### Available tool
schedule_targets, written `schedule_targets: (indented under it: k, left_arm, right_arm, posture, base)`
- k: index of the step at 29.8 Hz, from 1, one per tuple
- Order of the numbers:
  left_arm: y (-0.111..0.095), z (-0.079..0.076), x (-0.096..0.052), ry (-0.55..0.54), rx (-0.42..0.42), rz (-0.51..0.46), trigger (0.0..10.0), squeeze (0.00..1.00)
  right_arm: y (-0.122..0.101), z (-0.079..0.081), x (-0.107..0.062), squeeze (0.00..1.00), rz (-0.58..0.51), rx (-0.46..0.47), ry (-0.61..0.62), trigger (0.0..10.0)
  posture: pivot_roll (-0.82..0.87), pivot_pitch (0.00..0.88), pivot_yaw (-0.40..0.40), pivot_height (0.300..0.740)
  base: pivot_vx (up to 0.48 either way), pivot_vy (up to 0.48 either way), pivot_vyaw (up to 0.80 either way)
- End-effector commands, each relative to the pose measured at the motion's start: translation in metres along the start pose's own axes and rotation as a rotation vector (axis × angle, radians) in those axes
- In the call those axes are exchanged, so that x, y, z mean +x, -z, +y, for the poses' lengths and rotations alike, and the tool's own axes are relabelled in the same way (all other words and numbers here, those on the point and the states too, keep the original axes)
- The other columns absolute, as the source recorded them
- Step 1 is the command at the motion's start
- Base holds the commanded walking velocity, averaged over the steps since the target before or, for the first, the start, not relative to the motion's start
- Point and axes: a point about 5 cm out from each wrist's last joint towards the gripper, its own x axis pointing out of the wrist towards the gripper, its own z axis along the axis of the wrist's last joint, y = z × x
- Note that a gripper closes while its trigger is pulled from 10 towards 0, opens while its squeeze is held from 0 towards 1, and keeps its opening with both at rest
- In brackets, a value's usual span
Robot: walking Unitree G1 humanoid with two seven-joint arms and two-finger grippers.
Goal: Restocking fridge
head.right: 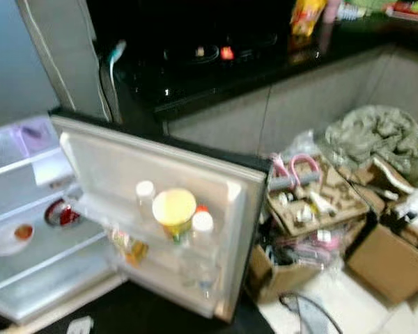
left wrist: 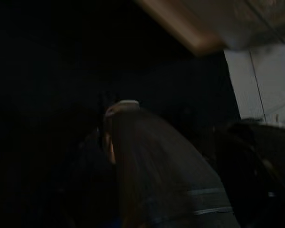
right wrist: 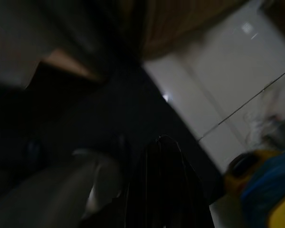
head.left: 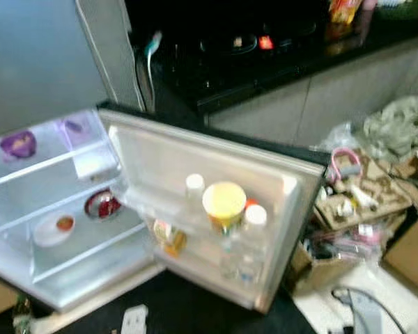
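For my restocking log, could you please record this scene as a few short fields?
Fridge door: open
Door shelf: yellow-lidded tub, white-capped bottles, small jar
Inside shelves: red bowl, white dish, purple bowl
Floor by fridge: cardboard boxes and clutter
Left gripper: state unclear, view dark

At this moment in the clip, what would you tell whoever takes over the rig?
Grippers: both arms hang low in shade; finger states cannot be told.
Things: small silver fridge with its door wide open. Door shelf holds a yellow-lidded tub and white-capped clear bottles. Inside shelves hold a white bowl, a red dish and a purple container.
Done: door open, some stock in.
Left: fetch further items, shelve them, close the door.
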Motion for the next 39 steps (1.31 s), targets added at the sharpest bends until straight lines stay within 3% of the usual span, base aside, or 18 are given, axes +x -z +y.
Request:
schedule_targets:
  k: [1,2,5,8,9,11,13,16,18,20,25,26,28,32,35,39]
  left_arm:
    - [0.014,0.003,-0.003,-0.015,-0.02,0.049,10.0,0.0]
    - [0.014,0.003,-0.003,-0.015,-0.022,0.05,10.0,0.0]
    - [0.014,0.003,-0.003,-0.015,-0.023,0.05,10.0,0.0]
    - [0.014,0.003,-0.004,-0.013,-0.024,0.053,10.0,0.0]
    - [0.014,0.003,-0.004,-0.013,-0.024,0.053,10.0,0.0]
    - [0.014,0.003,-0.004,-0.013,-0.023,0.055,10.0,0.0]
    - [0.014,0.003,-0.004,-0.013,-0.023,0.056,10.0,0.0]
    - [0.014,0.003,-0.004,-0.013,-0.024,0.056,10.0,0.0]
    - [0.015,0.003,-0.004,-0.011,-0.026,0.057,10.0,0.0]
    - [0.015,0.002,-0.004,-0.009,-0.027,0.059,10.0,0.0]
    - [0.017,0.002,-0.003,-0.005,-0.025,0.062,10.0,0.0]
    - [0.017,0.002,-0.003,-0.005,-0.025,0.062,10.0,0.0]
    - [0.017,0.002,-0.004,-0.006,-0.025,0.062,10.0,0.0]
    - [0.017,0.002,-0.004,-0.007,-0.025,0.061,10.0,0.0]
    - [0.016,0.003,-0.004,-0.007,-0.026,0.061,10.0,0.0]
    - [0.016,0.002,-0.004,-0.006,-0.026,0.06,10.0,0.0]
  right_arm:
    - [-0.023,0.001,0.001,0.0,-0.099,0.045,-0.01,10.0]
    - [-0.034,-0.001,0.001,0.0,-0.142,0.065,-0.017,10.0]
    - [-0.042,-0.002,0.001,0.0,-0.168,0.077,-0.022,10.0]
    - [-0.098,-0.006,-0.006,0.0,-0.4,0.228,-0.148,10.0]
    - [-0.098,-0.006,-0.006,0.0,-0.4,0.228,-0.148,10.0]
    - [-0.134,-0.012,-0.016,0.0,-0.548,0.317,-0.238,10.0]
    - [-0.155,-0.016,-0.024,0.0,-0.633,0.36,-0.279,10.0]
    - [-0.166,-0.018,-0.028,0.0,-0.68,0.391,-0.316,10.0]
    - [-0.185,-0.016,-0.037,0.0,-0.761,0.432,-0.417,10.0]
    - [-0.191,-0.009,-0.039,0.0,-0.782,0.418,-0.509,10.0]
    - [-0.19,0.015,-0.046,0.0,-0.782,0.284,-0.811,10.0]
    - [-0.19,0.015,-0.046,0.0,-0.782,0.284,-0.811,10.0]
    - [-0.186,0.027,-0.051,0.0,-0.762,0.192,-0.994,10.0]
    - [-0.183,0.034,-0.055,0.0,-0.741,0.128,-1.103,10.0]
    - [-0.176,0.043,-0.061,0.0,-0.685,0.034,-1.265,10.0]
    - [-0.169,0.045,-0.063,0.0,-0.638,0.002,-1.339,10.0]
  posture:
    - [-0.03,0.044,0.023,0.74]
    - [-0.03,0.044,0.023,0.74]
    - [-0.03,0.044,0.023,0.74]
    - [-0.03,0.047,0.03,0.74]
    - [-0.03,0.047,0.03,0.74]
    - [-0.03,0.047,0.03,0.74]
    - [-0.03,0.047,0.03,0.74]
    - [-0.03,0.047,0.03,0.74]
    - [-0.03,0.049,0.028,0.74]
    - [-0.03,0.049,0.028,0.74]
    - [-0.03,0.051,0.028,0.74]
    - [-0.03,0.051,0.028,0.74]
    - [-0.03,0.051,0.028,0.74]
    - [-0.03,0.051,0.029,0.74]
    - [-0.03,0.051,0.029,0.74]
    - [-0.03,0.051,0.029,0.74]
  base:
    - [0.0,0.0,0.0]
    - [0.0,0.0,0.0]
    - [0.0,0.0,0.0]
    - [0.0,0.0,0.0]
    - [0.0,0.0,0.0]
    - [0.0,0.0,0.0]
    - [0.0,0.0,0.0]
    - [0.0,0.0,0.0]
    - [0.0,0.0,0.0]
    - [0.0,0.0,0.0]
    - [0.0,0.0,0.0]
    - [0.0,0.0,0.0]
    - [0.0,0.0,0.0]
    - [0.0,0.0,0.0]
    - [0.0,0.0,0.0]
    - [0.0,0.0,0.0]
